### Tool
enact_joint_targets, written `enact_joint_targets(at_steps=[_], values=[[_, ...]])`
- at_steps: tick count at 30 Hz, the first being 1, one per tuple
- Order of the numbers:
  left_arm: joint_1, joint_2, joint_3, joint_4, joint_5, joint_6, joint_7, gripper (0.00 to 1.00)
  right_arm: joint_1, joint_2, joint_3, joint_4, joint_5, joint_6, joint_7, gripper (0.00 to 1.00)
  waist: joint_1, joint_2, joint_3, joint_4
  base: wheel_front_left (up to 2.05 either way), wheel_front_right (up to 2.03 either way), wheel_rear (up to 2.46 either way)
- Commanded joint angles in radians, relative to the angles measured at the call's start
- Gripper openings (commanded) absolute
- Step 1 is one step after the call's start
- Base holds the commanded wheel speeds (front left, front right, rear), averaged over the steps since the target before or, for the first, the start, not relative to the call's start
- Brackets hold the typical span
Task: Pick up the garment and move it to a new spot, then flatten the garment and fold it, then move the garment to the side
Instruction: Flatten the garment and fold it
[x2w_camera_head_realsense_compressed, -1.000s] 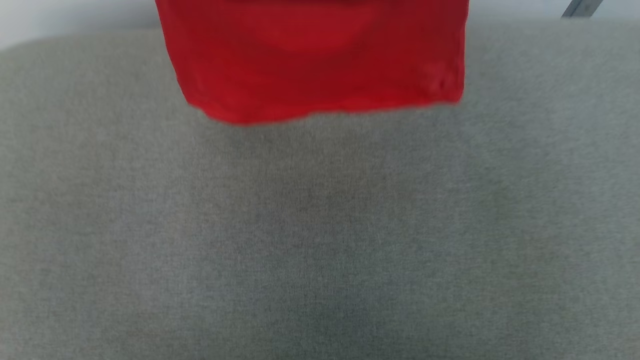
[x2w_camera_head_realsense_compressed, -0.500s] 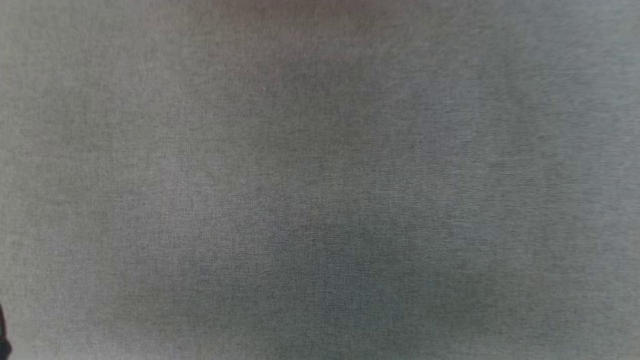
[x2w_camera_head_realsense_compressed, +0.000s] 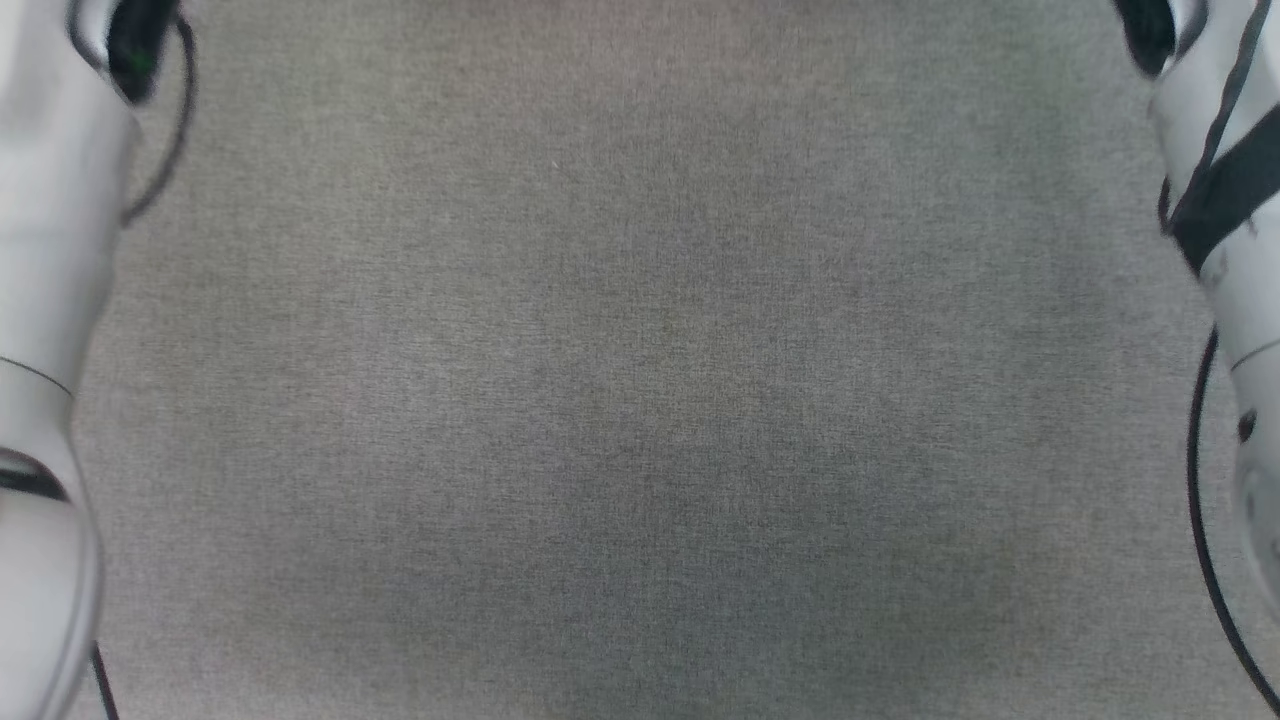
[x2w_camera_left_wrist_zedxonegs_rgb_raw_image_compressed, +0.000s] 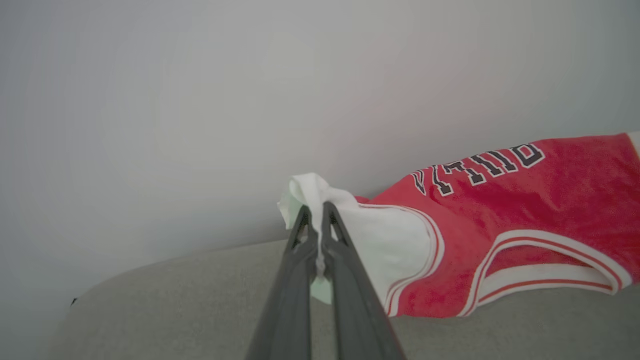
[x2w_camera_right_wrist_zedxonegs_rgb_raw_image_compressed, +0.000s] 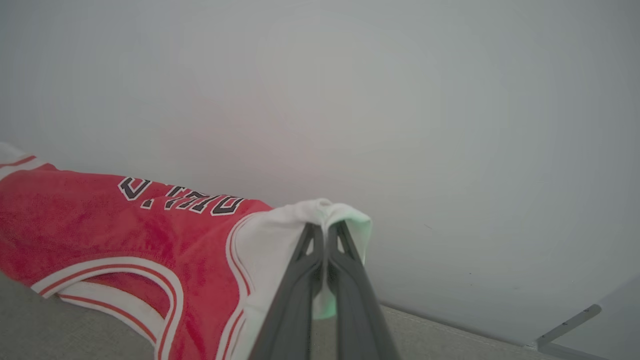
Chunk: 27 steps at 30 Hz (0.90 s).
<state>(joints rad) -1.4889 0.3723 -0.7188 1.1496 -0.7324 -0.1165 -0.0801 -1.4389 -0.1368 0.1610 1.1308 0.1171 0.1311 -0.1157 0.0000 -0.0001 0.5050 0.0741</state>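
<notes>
My left gripper (x2w_camera_left_wrist_zedxonegs_rgb_raw_image_compressed: 314, 210) is pinched tight on a bunched fold of white sleeve (x2w_camera_left_wrist_zedxonegs_rgb_raw_image_compressed: 385, 235), the 2 dark fingers (x2w_camera_left_wrist_zedxonegs_rgb_raw_image_compressed: 295, 280) pressed together with cloth sticking out above and below them. My right gripper (x2w_camera_right_wrist_zedxonegs_rgb_raw_image_compressed: 325, 227) is clamped the same way on the other sleeve (x2w_camera_right_wrist_zedxonegs_rgb_raw_image_compressed: 265, 250), which drapes over its tips.

The shirt (x2w_camera_left_wrist_zedxonegs_rgb_raw_image_compressed: 525, 210) is stretched sideways between my 2 grippers, in front of a plain pale wall (x2w_camera_left_wrist_zedxonegs_rgb_raw_image_compressed: 150, 100). It is red, with white-and-red striped trim (x2w_camera_left_wrist_zedxonegs_rgb_raw_image_compressed: 545, 272) curving round its openings. The black lettering (x2w_camera_left_wrist_zedxonegs_rgb_raw_image_compressed: 480, 167) with white outlines faces my wrist cameras and reads upside down in both of them. From each wrist the red body sags away from the pinched sleeve, and its lowest edge comes close to the grey fabric top of the bench (x2w_camera_left_wrist_zedxonegs_rgb_raw_image_compressed: 175, 305). I cannot tell whether it touches there.

In my head view the grey weave runs between my left forearm (x2w_camera_head_realsense_compressed: 40, 300) and my right forearm (x2w_camera_head_realsense_compressed: 1245, 330), 1 at each side edge. A black strap (x2w_camera_head_realsense_compressed: 1225, 195) crosses the right one and thin black cables (x2w_camera_head_realsense_compressed: 1200, 520) hang beside both. Past my right gripper, a metal bracket (x2w_camera_right_wrist_zedxonegs_rgb_raw_image_compressed: 565, 322) sits low on the wall where it meets the bench.
</notes>
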Motion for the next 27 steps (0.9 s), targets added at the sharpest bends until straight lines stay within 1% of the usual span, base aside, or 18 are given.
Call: enact_joint_targets(at_steps=[1, 4, 6, 9, 12, 15, 17, 18, 21, 24, 25, 27], values=[[0.017, -0.004, 0.008, 0.010, -0.018, -0.005, 0.023, 0.00, 0.016, -0.005, 0.006, 0.000, 0.020, -0.001, 0.012, 0.00, 0.0000, 0.0001, -0.015, 0.003, 0.00, 0.00, 0.00], [0.066, -0.017, -0.002, 0.041, -0.058, -0.011, 0.149, 0.00, 0.084, 0.006, 0.038, -0.015, 0.119, -0.001, 0.089, 0.00, 0.0000, 0.0001, -0.048, 0.003, 0.00, 0.00, 0.00], [0.102, -0.016, -0.004, 0.045, -0.075, -0.014, 0.213, 0.00, 0.129, 0.004, 0.058, -0.054, 0.200, -0.001, 0.143, 0.00, 0.0000, 0.0001, -0.073, 0.001, 0.00, 0.00, 0.00], [0.169, 0.001, -0.014, 0.015, -0.109, -0.014, 0.277, 0.00, 0.226, -0.036, 0.115, -0.148, 0.295, -0.001, 0.226, 0.00, 0.0000, 0.0001, -0.111, -0.003, 0.00, 0.00, 0.00], [0.242, 0.035, -0.021, -0.039, -0.131, -0.014, 0.319, 0.00, 0.337, -0.091, 0.156, -0.277, 0.388, -0.001, 0.323, 0.00, 0.0000, 0.0001, -0.153, -0.003, 0.00, 0.00, 0.00], [0.320, 0.079, -0.021, -0.109, -0.158, -0.014, 0.346, 0.00, 0.455, -0.160, 0.167, -0.415, 0.460, -0.001, 0.423, 0.00, 0.0000, 0.0001, -0.188, -0.004, 0.00, 0.00, 0.00], [0.372, 0.107, -0.010, -0.173, -0.178, -0.012, 0.342, 0.00, 0.535, -0.196, 0.149, -0.513, 0.500, -0.001, 0.482, 0.00, 0.0000, 0.0001, -0.208, -0.004, 0.00, 0.00, 0.00], [0.401, 0.119, -0.005, -0.209, -0.185, -0.004, 0.345, 0.00, 0.576, -0.211, 0.140, -0.562, 0.514, -0.001, 0.515, 0.00, 0.0000, 0.0001, -0.216, -0.004, 0.00, 0.00, 0.00], [0.499, 0.171, 0.016, -0.336, -0.219, 0.045, 0.370, 0.00, 0.694, -0.256, 0.098, -0.708, 0.537, -0.001, 0.624, 0.00, 0.0000, 0.0001, -0.237, -0.005, 0.00, 0.00, 0.00], [0.613, 0.237, 0.035, -0.511, -0.249, 0.118, 0.408, 0.00, 0.821, -0.279, 0.048, -0.851, 0.544, 0.000, 0.742, 0.00, 0.0000, 0.0001, -0.255, -0.006, 0.00, 0.00, 0.00], [0.700, 0.290, 0.042, -0.655, -0.271, 0.181, 0.442, 0.00, 0.908, -0.287, 0.012, -0.951, 0.554, -0.001, 0.823, 0.00, 0.0000, 0.0001, -0.260, -0.007, 0.00, 0.00, 0.00], [0.785, 0.346, 0.054, -0.808, -0.293, 0.249, 0.469, 0.00, 0.992, -0.294, -0.019, -1.050, 0.557, -0.001, 0.899, 0.00, 0.0000, 0.0001, -0.260, -0.008, 0.00, 0.00, 0.00]])
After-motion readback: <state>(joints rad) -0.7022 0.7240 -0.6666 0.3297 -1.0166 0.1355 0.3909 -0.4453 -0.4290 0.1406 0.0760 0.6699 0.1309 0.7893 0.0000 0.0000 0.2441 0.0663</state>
